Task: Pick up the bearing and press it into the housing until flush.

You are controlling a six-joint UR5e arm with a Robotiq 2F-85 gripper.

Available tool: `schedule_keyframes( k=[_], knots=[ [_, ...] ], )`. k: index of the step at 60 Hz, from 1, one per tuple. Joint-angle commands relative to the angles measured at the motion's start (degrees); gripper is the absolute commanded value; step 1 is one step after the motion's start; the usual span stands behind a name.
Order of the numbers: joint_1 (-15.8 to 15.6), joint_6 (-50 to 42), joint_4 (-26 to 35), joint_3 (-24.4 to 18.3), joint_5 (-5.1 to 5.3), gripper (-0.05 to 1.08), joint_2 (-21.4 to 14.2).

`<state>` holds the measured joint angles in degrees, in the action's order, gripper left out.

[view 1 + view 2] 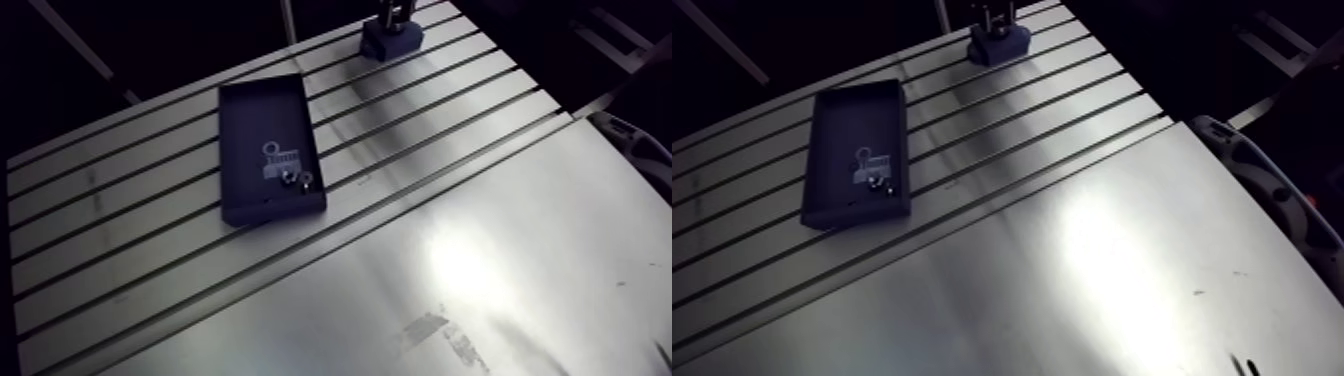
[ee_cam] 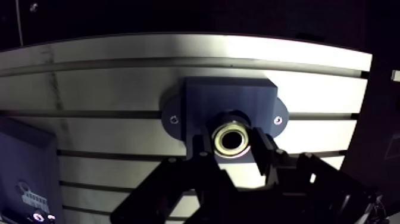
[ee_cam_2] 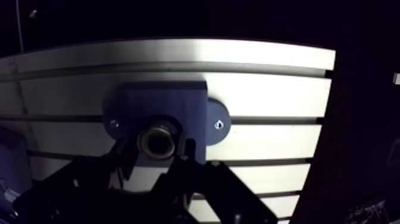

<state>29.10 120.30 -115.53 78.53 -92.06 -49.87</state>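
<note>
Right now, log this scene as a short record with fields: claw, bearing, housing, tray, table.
claw: shut on the bearing, positioned at the housing
bearing: metal ring, held in the claw, centred over the housing
seating: cannot tell whether it is flush
housing: dark block on the table, a screw in each side ear
tray: dark, shallow, apart from the housing, with a few small metal parts at one end
table: slotted aluminium
</note>
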Motion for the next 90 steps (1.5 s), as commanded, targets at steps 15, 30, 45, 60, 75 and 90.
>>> schedule_keyframes(
  k=[15,30,45,60,75,90],
  knots=[
    [0.1,0.0,0.0,-0.1,0.00,0.63,0.1],
    [0.2,0.1,0.0,-0.1,0.01,0.63,0.1],
    [0.2,0.0,0.0,-0.4,0.00,0.63,0.5],
    [0.1,0.1,0.0,-0.4,0.00,0.63,0.5],
    [-0.1,0.1,0.0,-0.5,0.00,0.63,0.8],
    [0.0,0.1,0.0,-0.6,0.00,0.63,0.9]
  ],
)
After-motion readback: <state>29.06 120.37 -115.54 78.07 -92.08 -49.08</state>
